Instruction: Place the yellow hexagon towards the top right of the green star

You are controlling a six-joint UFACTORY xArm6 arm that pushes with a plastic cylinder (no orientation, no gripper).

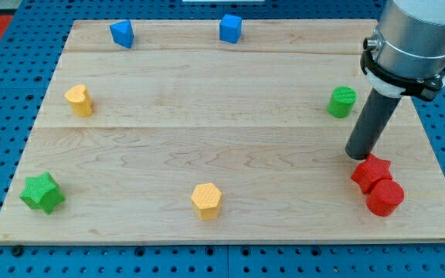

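Note:
The yellow hexagon (206, 201) lies near the board's bottom edge, a little left of centre. The green star (42, 192) sits at the bottom left corner, well to the hexagon's left. My tip (358, 155) is at the view's right, just above and left of the red star (371, 171), far to the right of the hexagon and touching neither task block.
A red cylinder (385, 198) sits just below the red star. A green cylinder (342, 101) is above my tip. A yellow heart (79, 100) is at the left. A blue block (122, 33) and a blue cube (230, 28) lie along the top edge of the wooden board (222, 131).

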